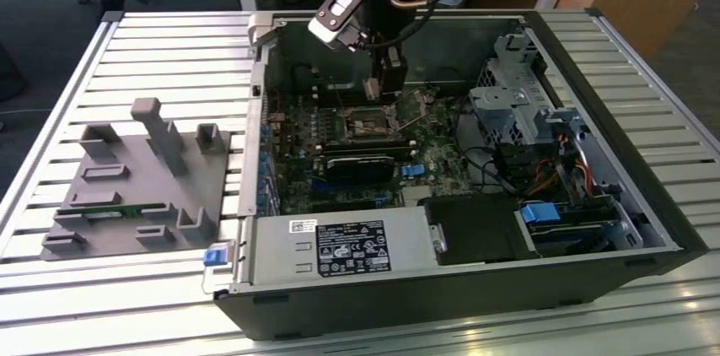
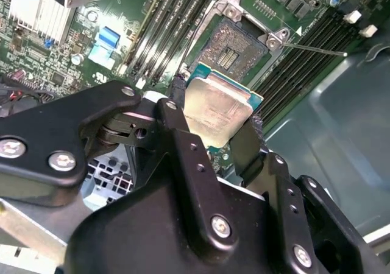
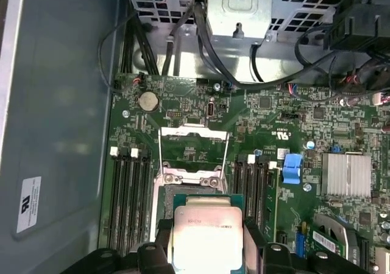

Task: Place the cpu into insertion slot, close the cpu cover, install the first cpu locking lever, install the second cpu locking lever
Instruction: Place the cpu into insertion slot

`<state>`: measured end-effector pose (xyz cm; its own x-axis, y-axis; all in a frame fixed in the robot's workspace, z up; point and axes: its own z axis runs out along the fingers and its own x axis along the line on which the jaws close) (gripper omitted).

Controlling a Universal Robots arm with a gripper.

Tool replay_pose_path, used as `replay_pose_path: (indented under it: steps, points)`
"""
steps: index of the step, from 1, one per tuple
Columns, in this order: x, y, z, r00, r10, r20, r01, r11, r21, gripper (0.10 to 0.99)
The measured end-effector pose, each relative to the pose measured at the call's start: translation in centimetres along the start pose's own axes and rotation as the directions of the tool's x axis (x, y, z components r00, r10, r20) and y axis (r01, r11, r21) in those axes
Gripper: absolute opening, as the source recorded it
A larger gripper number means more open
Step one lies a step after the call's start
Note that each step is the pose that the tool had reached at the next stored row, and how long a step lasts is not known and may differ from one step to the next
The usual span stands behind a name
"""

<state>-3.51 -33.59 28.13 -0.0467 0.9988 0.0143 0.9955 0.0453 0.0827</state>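
My gripper [image 2: 216,120] is shut on the cpu [image 2: 214,103], a flat square chip with a dull silver top, clamped by its edges between two black fingers [image 2: 177,112]. In the first wrist view the cpu [image 3: 207,231] hangs above the green motherboard. The insertion slot [image 2: 234,47] lies just beyond the chip, its dark pin field bare inside a metal rim. The cpu cover [image 3: 194,128] stands swung open on the slot's far side. A thin lever wire [image 2: 317,50] sticks out beside the slot. In the exterior view the gripper [image 1: 389,86] hovers inside the open computer case, a little above the slot [image 1: 369,124].
Black memory slots [image 3: 131,195] flank the socket on both sides. A silver heat sink [image 3: 346,175] and a blue connector [image 3: 293,167] sit nearby. The drive cage [image 1: 518,103], cables and power supply [image 1: 337,246] crowd the case. A grey fixture tray [image 1: 135,179] lies on the slatted table.
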Motion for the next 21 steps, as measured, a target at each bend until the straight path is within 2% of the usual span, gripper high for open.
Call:
replay_pose_path:
  steps: [15,21]
  points:
    - [-0.01,-0.1,0.79,1.0,0.0,-0.0001,0.0,1.0,0.0,0.541]
    - [0.02,-0.18,1.7,1.0,0.001,0.0006,-0.001,1.0,0.0,0.541]
